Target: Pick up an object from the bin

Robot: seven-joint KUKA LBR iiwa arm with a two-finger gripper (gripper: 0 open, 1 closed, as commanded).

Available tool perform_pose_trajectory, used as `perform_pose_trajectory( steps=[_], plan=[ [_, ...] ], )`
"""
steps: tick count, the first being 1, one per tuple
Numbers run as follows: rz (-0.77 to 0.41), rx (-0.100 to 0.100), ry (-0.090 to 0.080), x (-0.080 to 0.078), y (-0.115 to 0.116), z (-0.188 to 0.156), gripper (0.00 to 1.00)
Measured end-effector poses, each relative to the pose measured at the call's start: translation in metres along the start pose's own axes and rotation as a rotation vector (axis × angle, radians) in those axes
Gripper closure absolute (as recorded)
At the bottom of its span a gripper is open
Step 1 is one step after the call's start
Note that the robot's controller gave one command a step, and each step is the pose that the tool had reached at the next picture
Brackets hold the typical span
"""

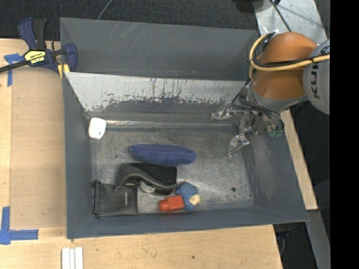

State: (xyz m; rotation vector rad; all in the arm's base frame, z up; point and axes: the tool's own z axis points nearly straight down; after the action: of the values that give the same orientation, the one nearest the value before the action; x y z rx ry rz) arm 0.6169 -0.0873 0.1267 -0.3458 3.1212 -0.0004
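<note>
Arm [317, 77], orange wrist cover [280, 66], enters over the bin's [168, 49] right edge; gripper [229, 130] near far-right corner, fingers [238, 143] apart, empty.

Setting of the grey metal bin [168, 49]. Light falls from above: the bin's far inner wall [168, 91] is the brightest face, pale and streaked with dark vertical scratches, while its near and side walls stay a duller grey. Behind the bin lies a black, finely textured surface [157, 4], crossed by a thin pale cable [119, 0] running down toward the bin's far rim. Beyond the bin's far right corner rests a pale grey sheet [291, 13]. To the right of the bin the floor [314, 167] is dark.
</note>
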Motion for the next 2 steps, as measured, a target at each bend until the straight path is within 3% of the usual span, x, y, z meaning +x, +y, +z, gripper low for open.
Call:
perform_pose_trajectory(
  steps=[1,2],
  plan=[
    [-0.01,-0.004,0.001,-0.029,0.078,0.048,0.0],
    [0.029,-0.001,0.0,0.026,0.13,0.03,0.0]
  ],
)
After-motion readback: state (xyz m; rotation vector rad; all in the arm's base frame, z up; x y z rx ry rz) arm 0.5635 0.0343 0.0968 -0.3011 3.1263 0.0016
